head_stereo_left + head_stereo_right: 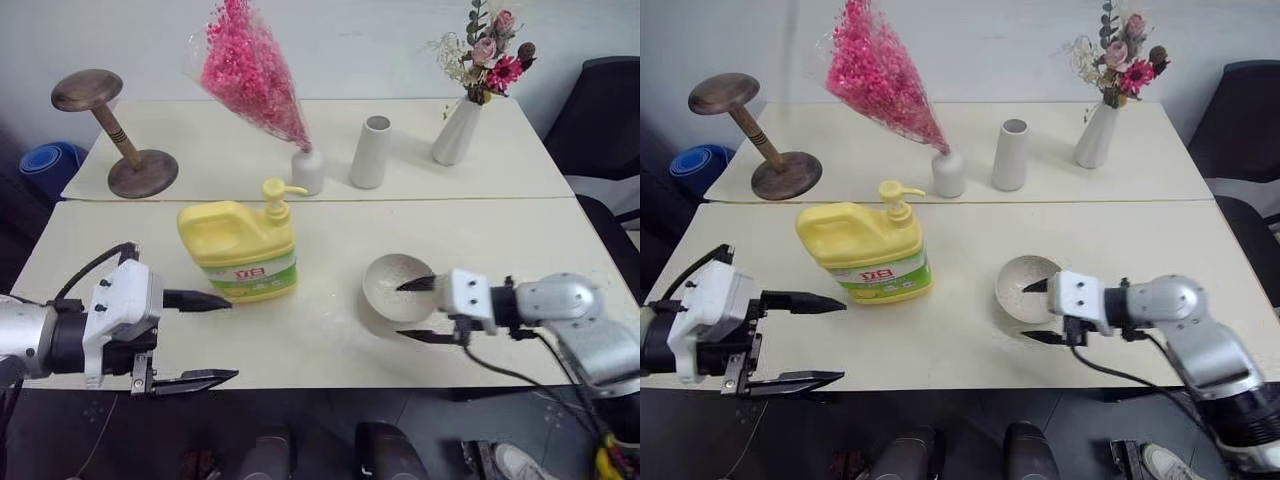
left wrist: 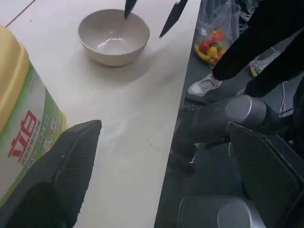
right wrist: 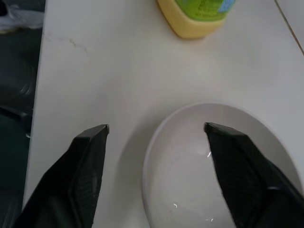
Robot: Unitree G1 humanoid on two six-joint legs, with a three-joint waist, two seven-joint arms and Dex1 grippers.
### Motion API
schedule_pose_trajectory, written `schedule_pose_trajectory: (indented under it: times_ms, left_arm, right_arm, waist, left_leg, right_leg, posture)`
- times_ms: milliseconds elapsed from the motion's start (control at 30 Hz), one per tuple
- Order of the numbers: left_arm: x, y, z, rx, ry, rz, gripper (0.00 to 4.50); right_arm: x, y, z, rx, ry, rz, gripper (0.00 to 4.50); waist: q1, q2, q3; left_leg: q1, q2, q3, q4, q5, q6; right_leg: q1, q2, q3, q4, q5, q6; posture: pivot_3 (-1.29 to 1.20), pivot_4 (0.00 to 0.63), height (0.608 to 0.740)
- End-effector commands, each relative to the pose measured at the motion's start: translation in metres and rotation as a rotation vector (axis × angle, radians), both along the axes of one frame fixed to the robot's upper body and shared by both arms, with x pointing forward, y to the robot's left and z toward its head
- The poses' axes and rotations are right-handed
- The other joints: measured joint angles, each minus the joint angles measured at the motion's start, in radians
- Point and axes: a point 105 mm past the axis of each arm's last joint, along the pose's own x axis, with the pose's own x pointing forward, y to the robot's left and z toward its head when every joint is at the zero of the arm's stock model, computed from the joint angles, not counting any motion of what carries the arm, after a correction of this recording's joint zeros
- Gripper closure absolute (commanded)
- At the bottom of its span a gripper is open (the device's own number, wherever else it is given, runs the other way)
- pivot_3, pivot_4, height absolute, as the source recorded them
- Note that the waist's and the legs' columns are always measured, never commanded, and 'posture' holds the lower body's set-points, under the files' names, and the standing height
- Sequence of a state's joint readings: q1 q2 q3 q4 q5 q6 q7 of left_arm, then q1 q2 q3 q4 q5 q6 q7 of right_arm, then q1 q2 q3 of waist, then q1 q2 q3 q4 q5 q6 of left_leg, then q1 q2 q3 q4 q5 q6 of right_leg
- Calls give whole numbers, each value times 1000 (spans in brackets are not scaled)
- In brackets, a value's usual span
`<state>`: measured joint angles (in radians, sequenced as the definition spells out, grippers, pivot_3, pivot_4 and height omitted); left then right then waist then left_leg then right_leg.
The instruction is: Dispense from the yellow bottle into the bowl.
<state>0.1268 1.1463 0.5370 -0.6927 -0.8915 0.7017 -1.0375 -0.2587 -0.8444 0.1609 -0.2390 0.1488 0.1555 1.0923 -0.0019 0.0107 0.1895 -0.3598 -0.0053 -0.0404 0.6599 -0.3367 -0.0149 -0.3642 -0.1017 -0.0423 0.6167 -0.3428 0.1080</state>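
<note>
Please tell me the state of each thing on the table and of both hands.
yellow bottle: upright, not held.
bowl: upright; right hand's fingers straddle its rim.
left hand: open, beside the bottle.
right hand: open.
white cylinder vase: upright.

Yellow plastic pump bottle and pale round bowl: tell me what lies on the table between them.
Nothing: between the yellow plastic pump bottle and the pale round bowl is bare cream table, seen in the left eye view.
</note>
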Motion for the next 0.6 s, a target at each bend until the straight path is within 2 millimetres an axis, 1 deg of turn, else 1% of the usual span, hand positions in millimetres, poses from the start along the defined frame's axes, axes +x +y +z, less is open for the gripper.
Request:
schedule_pose_trajectory:
  times_ms: [33, 133, 200, 400, 433, 500, 600]
  left_arm:
    - [4, -5, 8, -9, -18, -30, 0]
    - [6, -8, 12, -11, -28, -45, 0]
    - [8, -9, 14, -7, -34, -51, 0]
    - [13, -11, 16, -1, -58, -58, 0]
    - [14, -11, 17, -1, -61, -58, 0]
    - [16, -11, 16, 2, -69, -51, 0]
    - [17, -11, 17, 0, -73, -50, 0]
  right_arm:
    - [6, -2, -7, -35, -37, -45, 1953]
    - [6, -2, -17, -53, -24, -58, 1953]
    - [6, -1, -19, -54, -23, -59, 1953]
    - [14, 4, -28, -65, -41, -81, 1953]
    - [15, 5, -28, -60, -41, -84, 2335]
    - [15, 5, -29, -63, -38, -78, 2861]
    - [14, 5, -31, -70, -36, -65, 3966]
  waist:
    - [1, 0, 0]
    - [0, 0, 0]
    - [0, 0, 0]
    - [-1, -1, 1]
    - [-1, -1, 1]
    - [-1, -1, 1]
    - [-1, -1, 1]
  left_leg:
    - [-1, 0, 0, 0, 0, 0]
    - [-11, 0, 0, 4, 1, -1]
    - [-11, 0, 0, 4, 1, -2]
    - [-9, 0, 1, 5, 3, -1]
    - [-9, 0, 1, 5, 3, -2]
    - [-9, 0, 1, 5, 4, -2]
    - [-9, 0, 1, 5, 4, -2]
  right_leg:
    - [-2, 0, 0, 1, 0, 0]
    - [-11, 2, 1, 6, 0, 0]
    - [-12, 4, 0, 7, 0, 0]
    - [-12, 5, 2, 10, 0, 0]
    - [-12, 5, 2, 10, 0, 0]
    - [-12, 5, 3, 11, 0, 0]
    - [-12, 5, 2, 11, 0, 0]
  posture:
    - [0, 150, 740]
    - [0, 150, 740]
    - [0, 150, 740]
    - [0, 150, 740]
    - [0, 150, 740]
    - [0, 150, 740]
    - [0, 150, 740]
